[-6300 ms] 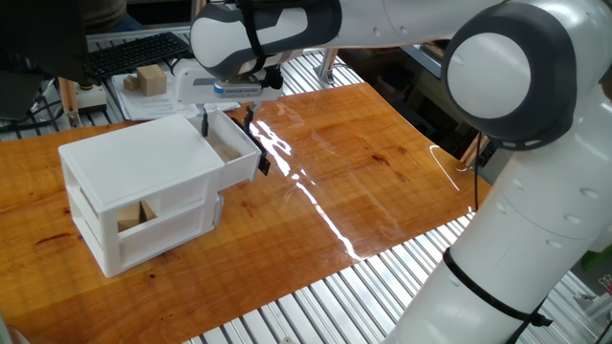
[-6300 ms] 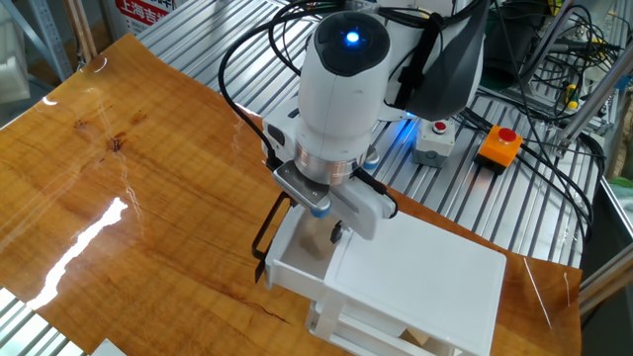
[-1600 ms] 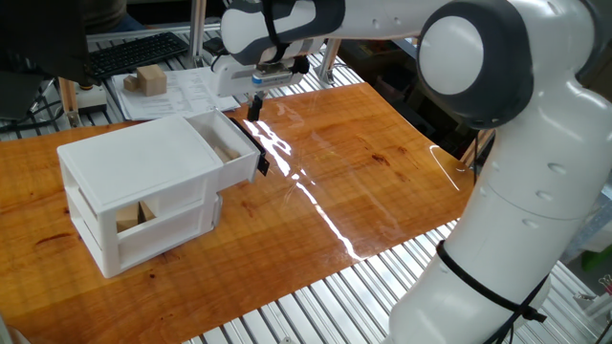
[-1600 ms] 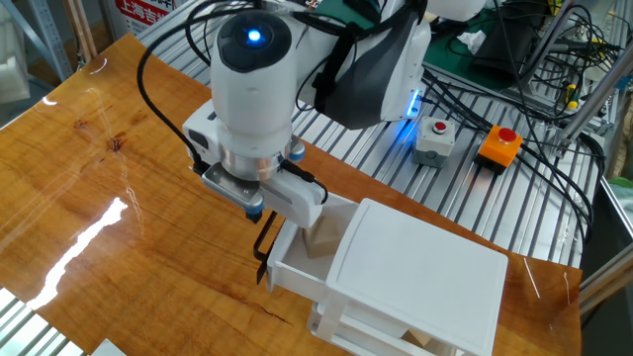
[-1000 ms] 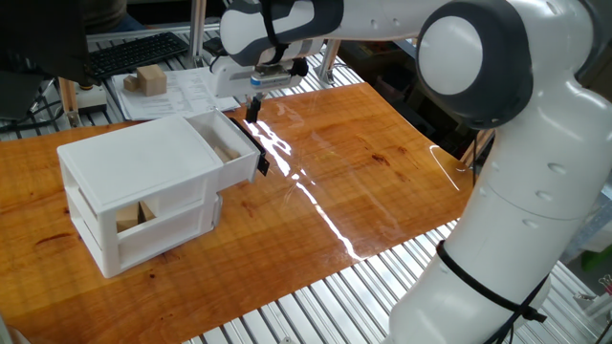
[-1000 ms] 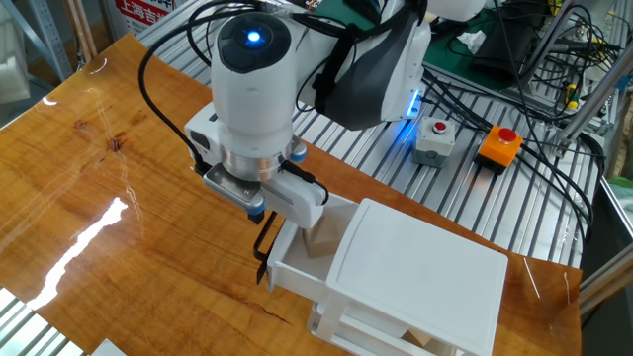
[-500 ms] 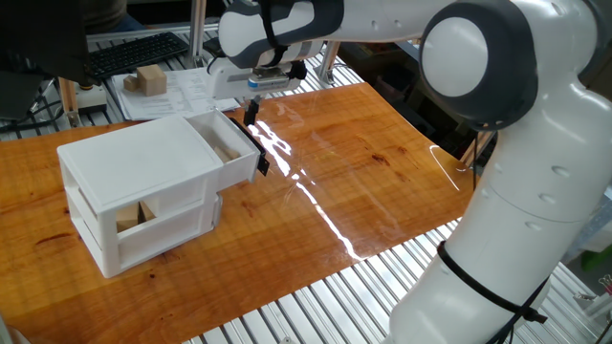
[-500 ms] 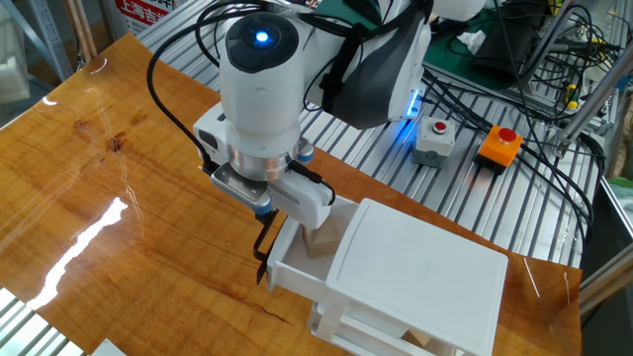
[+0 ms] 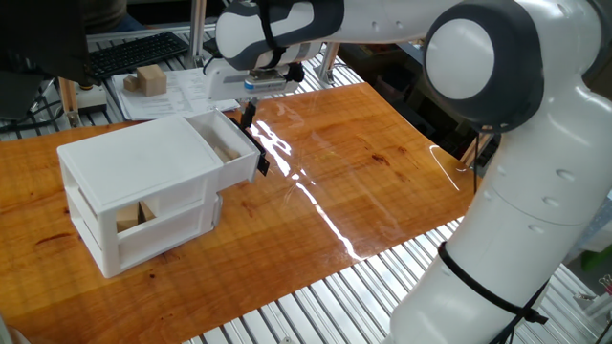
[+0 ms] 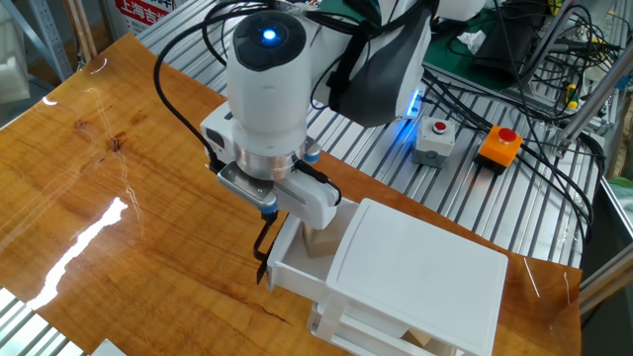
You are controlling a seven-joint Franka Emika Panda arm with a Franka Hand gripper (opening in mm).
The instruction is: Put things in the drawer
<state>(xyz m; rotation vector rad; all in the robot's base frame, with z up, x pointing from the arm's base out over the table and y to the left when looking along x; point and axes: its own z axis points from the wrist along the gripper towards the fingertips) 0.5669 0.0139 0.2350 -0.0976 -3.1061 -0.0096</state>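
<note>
I see upper drawer [image 9: 232, 145] pulled open from white cabinet [image 9: 134, 186], black handle [image 9: 256, 153] at front. Small beige block [image 10: 318, 240] sits inside drawer, against cabinet side. Gripper [image 9: 249, 113] hangs just above drawer's front edge, holding nothing; finger spacing I cannot tell. Larger tan block [image 9: 135, 216] in lower tier. Another wooden block [image 9: 150, 79] on papers beyond table [image 9: 382, 162].

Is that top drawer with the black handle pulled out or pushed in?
Pulled out. The upper drawer juts forward from the white cabinet, its black handle ahead, and a pale wooden block sits inside.
</note>
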